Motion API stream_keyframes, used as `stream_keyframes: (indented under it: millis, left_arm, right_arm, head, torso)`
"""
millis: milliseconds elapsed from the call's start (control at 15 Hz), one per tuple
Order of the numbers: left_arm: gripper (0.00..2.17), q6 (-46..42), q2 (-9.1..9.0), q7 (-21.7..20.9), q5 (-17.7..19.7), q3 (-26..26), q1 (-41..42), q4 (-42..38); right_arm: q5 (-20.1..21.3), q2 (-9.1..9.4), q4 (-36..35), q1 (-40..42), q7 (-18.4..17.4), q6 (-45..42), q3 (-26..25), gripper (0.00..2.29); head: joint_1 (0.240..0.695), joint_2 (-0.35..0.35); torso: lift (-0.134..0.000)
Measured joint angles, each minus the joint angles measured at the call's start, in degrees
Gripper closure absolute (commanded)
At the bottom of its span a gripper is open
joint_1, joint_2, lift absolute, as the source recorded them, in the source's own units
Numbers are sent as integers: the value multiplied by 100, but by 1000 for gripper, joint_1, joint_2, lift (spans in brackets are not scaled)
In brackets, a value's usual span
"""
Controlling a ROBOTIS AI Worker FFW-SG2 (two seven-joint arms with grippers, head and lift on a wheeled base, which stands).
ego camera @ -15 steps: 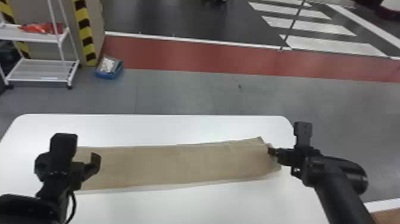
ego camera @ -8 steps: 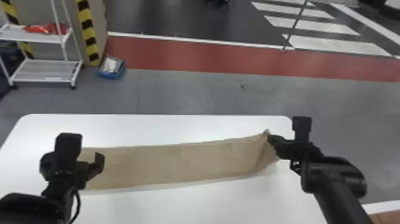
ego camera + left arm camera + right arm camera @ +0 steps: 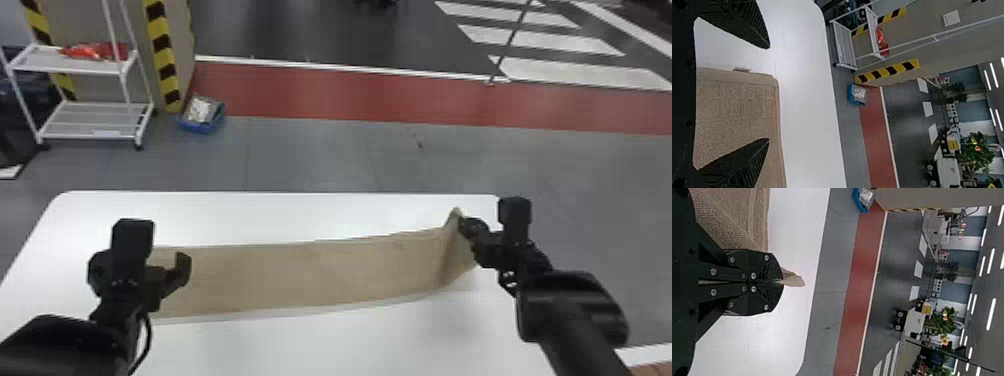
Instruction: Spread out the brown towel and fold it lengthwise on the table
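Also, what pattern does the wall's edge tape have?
Diagonal black and yellow stripes on the tape; the left wrist view shows it best.

L end of the long brown cloth towel point(image 3: 300, 275) is partly hidden behind the black two-fingered L gripper point(image 3: 140, 265) in the head view, & the bit inside the black two-fingered R gripper point(image 3: 462, 223) is hidden too. Head view cuts off the near edge of the white round-cornered table point(image 3: 350, 345) & the top of the white metal shelf rack point(image 3: 90, 120), far L. Red stuff point(image 3: 95, 51) on the rack's too blurry to ID.
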Motion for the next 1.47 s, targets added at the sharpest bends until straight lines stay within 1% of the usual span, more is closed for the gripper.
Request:
stream_keyframes:
  millis: [67,133,200,267,333,400,467,600,667,800,1000,1067,1200,1267,1333,1400,1467]
  left_arm:
    - [36,2,-2,0,0,-22,-3,2]
    - [36,2,-5,0,1,-40,-4,3]
    - [36,7,-5,0,1,-47,-4,2]
    - [36,16,-4,3,-2,-51,2,-7]
    - [36,33,-1,13,-5,-51,29,-34]
    - [36,47,2,17,-6,-46,62,-63]
    - [36,72,10,18,-7,-32,108,-101]
    - [36,145,20,18,-7,-4,164,-184]
    - [36,170,23,18,-7,0,179,-218]
    - [36,194,21,18,-9,1,215,-285]
    - [36,197,19,18,-15,17,223,-303]
    - [36,196,19,18,-16,26,223,-303]
    - [36,196,19,13,-16,41,222,-301]
    - [36,196,20,10,-16,49,221,-298]
    - [36,191,24,9,-16,52,218,-296]
    - [36,186,30,8,-16,54,216,-296]
    - [36,181,33,3,-16,56,215,-295]
  right_arm:
    - [208,7,93,-58,-137,76,67,1217]
    - [412,27,188,-123,-265,157,177,1045]
    - [558,53,238,-157,-422,235,296,616]
    - [730,92,262,-176,-633,355,444,306]
    - [955,139,269,-186,-835,533,565,147]
    - [1180,175,265,-195,-1021,820,656,107]
    - [1402,209,218,-205,-1235,1347,760,103]
    - [1570,264,26,-216,-1545,2292,831,107]
    - [1582,279,-89,-183,-1676,2521,831,107]
    - [1561,306,-468,32,-1778,2577,769,107]
    - [1461,316,-833,294,-1749,2119,634,107]
    - [1389,317,-857,328,-1651,1855,552,110]
    - [1091,315,-881,346,-1261,1456,382,110]
    - [1044,292,-887,284,-830,1429,347,117]
    - [1083,229,-866,146,-164,1451,339,120]
    - [1172,152,-806,15,398,1468,349,127]
    - [1402,67,-721,-152,942,1478,379,164]
  head:
    - [695,-189]
    - [695,-190]
    - [695,-187]
    - [695,-185]
    - [695,-183]
    - [695,-184]
    - [695,-190]
    - [695,-214]
    - [695,-223]
    - [695,-230]
    - [695,-222]
    - [695,-217]
    - [695,-203]
    - [695,-185]
    - [695,-174]
    - [695,-163]
    - [695,-157]
  torso:
    - [0]
    - [0]
    - [0]
    - [0]
    - [0]
    - [0]
    - [0]
    - [0]
    - [0]
    - [0]
    - [0]
    - [0]
    - [0]
    - [0]
    - [0]
    - [0]
    - [0]
